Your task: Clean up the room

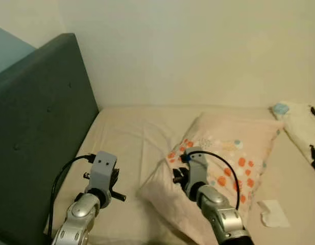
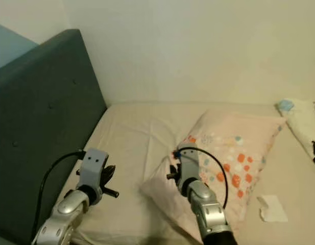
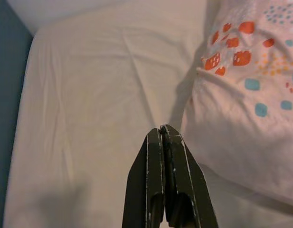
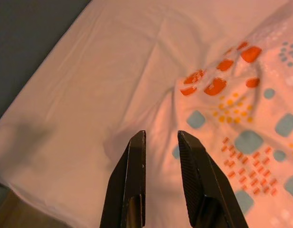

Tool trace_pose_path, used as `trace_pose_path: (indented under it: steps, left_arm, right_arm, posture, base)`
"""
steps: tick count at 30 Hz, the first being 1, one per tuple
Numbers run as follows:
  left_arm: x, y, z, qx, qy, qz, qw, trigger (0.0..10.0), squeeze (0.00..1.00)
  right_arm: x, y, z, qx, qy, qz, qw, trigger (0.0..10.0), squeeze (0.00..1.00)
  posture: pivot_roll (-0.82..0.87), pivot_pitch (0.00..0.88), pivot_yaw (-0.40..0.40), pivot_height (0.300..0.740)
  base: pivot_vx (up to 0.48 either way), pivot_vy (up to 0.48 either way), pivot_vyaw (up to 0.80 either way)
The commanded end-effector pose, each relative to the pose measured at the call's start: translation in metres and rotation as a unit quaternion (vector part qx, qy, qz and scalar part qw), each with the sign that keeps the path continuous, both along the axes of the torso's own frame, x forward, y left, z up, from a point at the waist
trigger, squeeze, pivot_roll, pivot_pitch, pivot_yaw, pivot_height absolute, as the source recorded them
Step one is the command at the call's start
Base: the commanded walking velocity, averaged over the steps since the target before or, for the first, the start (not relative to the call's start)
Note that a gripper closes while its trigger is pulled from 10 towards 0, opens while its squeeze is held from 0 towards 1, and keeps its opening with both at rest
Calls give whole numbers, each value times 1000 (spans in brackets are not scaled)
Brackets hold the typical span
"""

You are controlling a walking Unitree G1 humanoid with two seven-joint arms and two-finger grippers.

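My left gripper (image 3: 161, 135) hangs over the bare sheet (image 1: 131, 138) beside the headboard (image 1: 40, 117), its jaws pressed together on nothing. My right gripper (image 4: 161, 142) hovers over the near corner of the spotted pillow (image 1: 228, 163), jaws slightly apart and holding nothing; a scrap of paper (image 1: 272, 213) lies on the bed just past the pillow.
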State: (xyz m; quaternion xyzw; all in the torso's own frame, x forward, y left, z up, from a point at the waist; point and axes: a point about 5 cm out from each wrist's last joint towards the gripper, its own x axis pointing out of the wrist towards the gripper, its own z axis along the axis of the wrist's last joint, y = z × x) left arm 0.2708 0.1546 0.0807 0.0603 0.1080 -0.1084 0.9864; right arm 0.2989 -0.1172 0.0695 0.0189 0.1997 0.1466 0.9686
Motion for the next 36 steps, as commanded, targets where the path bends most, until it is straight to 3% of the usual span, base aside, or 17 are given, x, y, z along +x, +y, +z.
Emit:
trace_pose_path:
  steps: [1, 21, 25, 36]
  left_arm:
    - [-3, 2, -3, 4, 6, 3, 1000, 10000, 0]
    - [-7, 3, -5, 3, 13, 11, 1000, 10000, 0]
    - [-7, 1, -5, 4, 16, 10, 1000, 10000, 0]
    - [-7, 4, -10, 15, 35, 21, 999, 10000, 0]
  right_arm:
    - [-3, 4, -1, 5, 6, 7, 1000, 10000, 0]
    - [-6, 2, -2, 4, 10, 9, 1000, 10000, 0]
    - [-6, 4, -1, -23, 1, 30, 999, 10000, 0]
    - [-8, 7, -2, -5, 6, 36, 999, 10000, 0]
  posture:
    - [-67, 60, 3, 729]
    - [-68, 80, -9, 729]
    - [-70, 86, -7, 729]
    - [-70, 88, -6, 729]
  base:
    - [0, -319, 0]
    - [0, -318, 0]
    - [0, -316, 0]
    - [0, -202, 630]
